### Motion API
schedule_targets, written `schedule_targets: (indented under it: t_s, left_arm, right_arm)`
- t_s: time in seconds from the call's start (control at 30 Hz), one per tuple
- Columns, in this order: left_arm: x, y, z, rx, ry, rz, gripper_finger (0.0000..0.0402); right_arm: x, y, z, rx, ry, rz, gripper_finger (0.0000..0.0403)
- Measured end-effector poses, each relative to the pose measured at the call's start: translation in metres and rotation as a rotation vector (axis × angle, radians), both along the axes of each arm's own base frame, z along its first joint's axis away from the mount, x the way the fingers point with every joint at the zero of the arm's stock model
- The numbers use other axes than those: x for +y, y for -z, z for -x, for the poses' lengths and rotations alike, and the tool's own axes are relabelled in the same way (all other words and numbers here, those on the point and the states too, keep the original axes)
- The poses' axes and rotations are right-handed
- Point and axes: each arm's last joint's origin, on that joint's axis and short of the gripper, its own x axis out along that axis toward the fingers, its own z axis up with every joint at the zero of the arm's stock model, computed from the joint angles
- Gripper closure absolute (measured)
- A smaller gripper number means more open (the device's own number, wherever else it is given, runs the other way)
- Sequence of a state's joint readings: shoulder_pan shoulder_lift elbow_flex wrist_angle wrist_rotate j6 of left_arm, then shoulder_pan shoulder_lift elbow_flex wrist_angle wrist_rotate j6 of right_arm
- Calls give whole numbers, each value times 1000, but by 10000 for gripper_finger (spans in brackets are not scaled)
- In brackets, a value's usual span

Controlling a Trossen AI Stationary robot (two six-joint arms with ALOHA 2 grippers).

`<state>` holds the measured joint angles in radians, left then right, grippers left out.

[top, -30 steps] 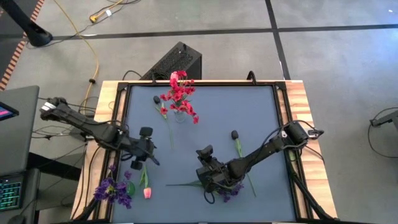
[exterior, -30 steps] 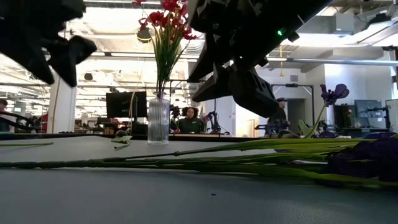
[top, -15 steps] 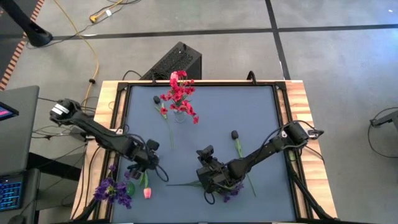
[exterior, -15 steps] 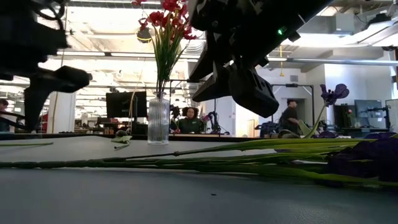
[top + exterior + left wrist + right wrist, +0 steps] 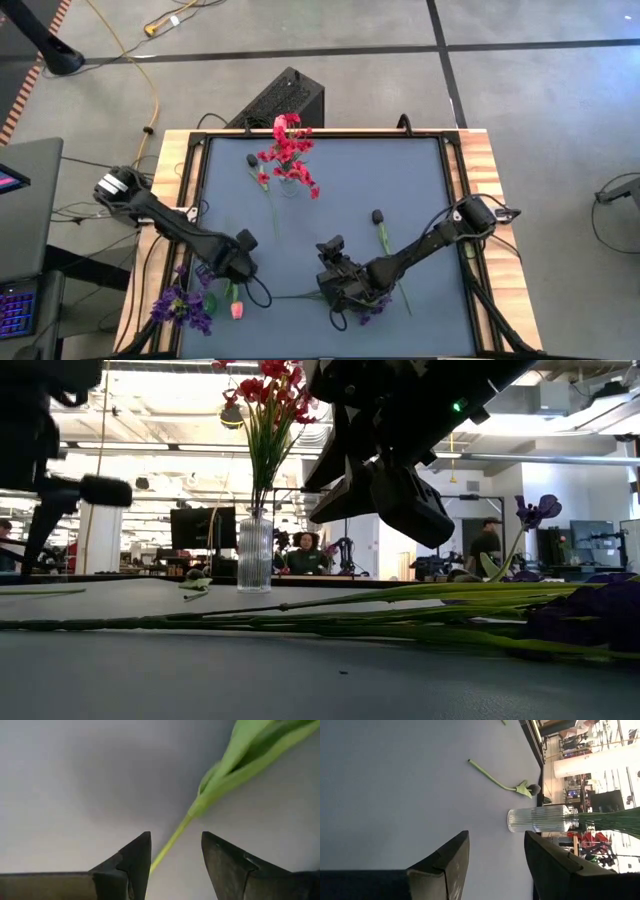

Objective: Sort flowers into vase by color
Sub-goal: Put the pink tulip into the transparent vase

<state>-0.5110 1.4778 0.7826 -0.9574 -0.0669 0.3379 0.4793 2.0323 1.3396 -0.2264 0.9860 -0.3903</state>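
A pink tulip (image 5: pixel 237 309) lies near the table's near left corner, and its green stem (image 5: pixel 172 842) runs between the open fingers of my left gripper (image 5: pixel 175 865), which hangs over it (image 5: pixel 241 264). A purple bunch (image 5: pixel 181 308) lies left of the tulip. My right gripper (image 5: pixel 338 281) is open and empty (image 5: pixel 495 865), next to more purple flowers (image 5: pixel 371 305). The ribbed glass vase (image 5: pixel 290 183) stands toward the far edge and holds the red sprays (image 5: pixel 266 385).
Two dark-budded stems lie loose on the mat, one beside the vase (image 5: pixel 253 160) and one at mid-right (image 5: pixel 378 216). Long green stems (image 5: pixel 300 622) stretch across the near table in the low view. The grey mat (image 5: pixel 340 180) ends in wooden side rails (image 5: pixel 487 200).
My left gripper has moved toward the near edge and a little left, down over the pink tulip's stem, turning as it came. Its fingers stay open. The right arm and the flowers have kept still.
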Motion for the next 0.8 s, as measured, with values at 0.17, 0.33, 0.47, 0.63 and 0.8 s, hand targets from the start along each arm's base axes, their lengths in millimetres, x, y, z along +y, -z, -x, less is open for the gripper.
schedule_targets:
  t_s: [0.17,0.33,0.47,0.63,0.8]
  left_arm:
    - [-2,17,-4,66,10,-52,239]
    - [-3,23,-6,95,33,-71,241]
    - [-2,23,-5,106,67,-72,270]
    - [-1,23,-4,117,72,-87,349]
    - [0,23,-4,118,70,-108,394]
  right_arm:
    - [4,0,2,0,-9,0,188]
    - [5,0,2,2,-13,1,188]
    - [6,0,3,4,-16,2,188]
    - [8,0,4,4,-20,3,188]
    - [9,0,5,6,-26,4,188]
